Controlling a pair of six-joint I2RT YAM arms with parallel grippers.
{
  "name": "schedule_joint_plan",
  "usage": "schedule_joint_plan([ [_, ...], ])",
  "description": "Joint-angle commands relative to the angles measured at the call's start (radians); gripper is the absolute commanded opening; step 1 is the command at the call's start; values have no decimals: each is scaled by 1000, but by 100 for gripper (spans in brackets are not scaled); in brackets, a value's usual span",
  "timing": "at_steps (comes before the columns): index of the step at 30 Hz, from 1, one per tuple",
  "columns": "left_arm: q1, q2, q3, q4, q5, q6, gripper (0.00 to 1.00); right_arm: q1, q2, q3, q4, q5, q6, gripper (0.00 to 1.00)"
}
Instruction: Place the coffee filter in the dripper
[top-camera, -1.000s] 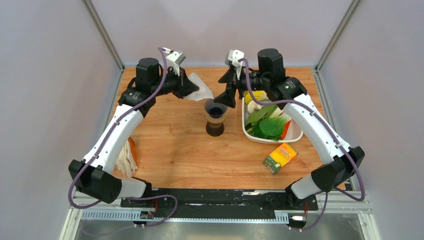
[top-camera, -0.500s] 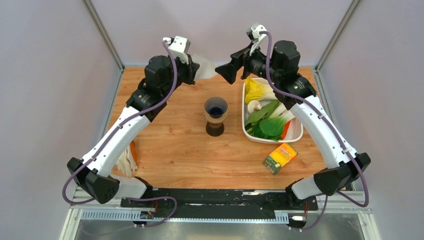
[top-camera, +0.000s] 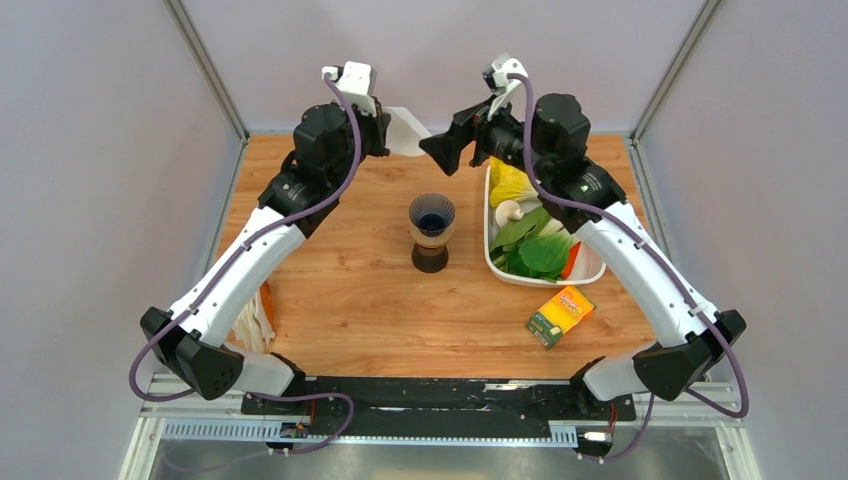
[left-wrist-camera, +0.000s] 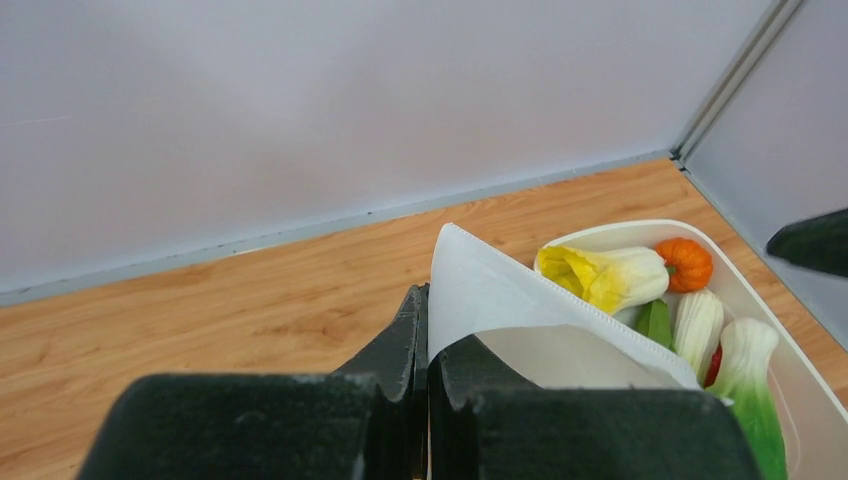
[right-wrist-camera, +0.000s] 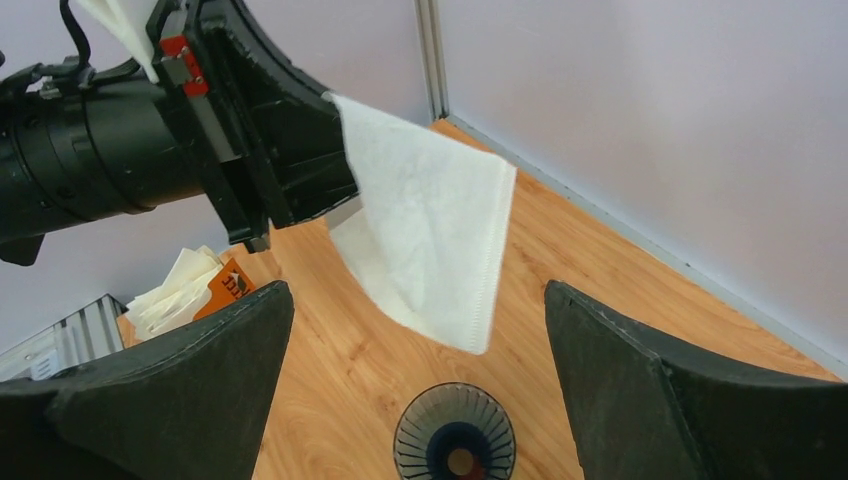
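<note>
coffee filter (top-camera: 405, 130) is off the tabletop (top-camera: 350, 290) and up in the air at the far side, pinched by one edge in the left jaws, which are closed tight on the paper w/ no gap showing in the left wrist view. it hangs out to the right of those jaws, higher than and farther back than the dripper (top-camera: 431, 232), not over its mouth. paper looks mostly flat/folded; left wrist view hints the layers gape a bit at one side, can't say more

dripper stands upright mid tabletop, just left of the white veg tub (top-camera: 595, 270). its mouth is bare in both top and right wrist views, so nothing is seated yet

progress, as i read it: pickup done, placing not. left to do: prob. spread the filter into a cone, bring it down over the mouth, seat it, let go

pose: left arm (top-camera: 240, 270) reaches far and high, wrist turned so the filter points toward the right arm (top-camera: 640, 260). right arm mirrors it, raised at the far side, its jaws spread wide and holding nothing, facing the filter from the right w/ a gap between; in its wrist view the filter hangs between the two fingers and the dripper sits below
</note>
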Motion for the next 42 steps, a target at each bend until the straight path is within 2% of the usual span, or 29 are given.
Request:
schedule_joint_plan([
  [1,-10,18,70,13,-51,-44,0,65,17,19,39,120,-8,100],
  [4,-14,17,74,16,-30,-84,0,76,37,18,63,241,-2,100],
  [8,-14,21,84,6,3,-129,0,76,59,15,94,272,-3,100],
  [16,-14,-26,8,80,70,-184,0,73,84,4,127,363,13,80],
  [22,-14,-37,-22,110,71,-224,0,70,79,-29,134,345,58,75],
  [29,-14,-71,-111,233,139,-269,0,64,95,-21,135,353,96,66],
  [40,-14,-90,-184,345,166,-266,0,57,97,-26,123,301,160,32],
  [42,-15,-86,-183,347,168,-262,0,57,99,-24,123,292,163,29],
])
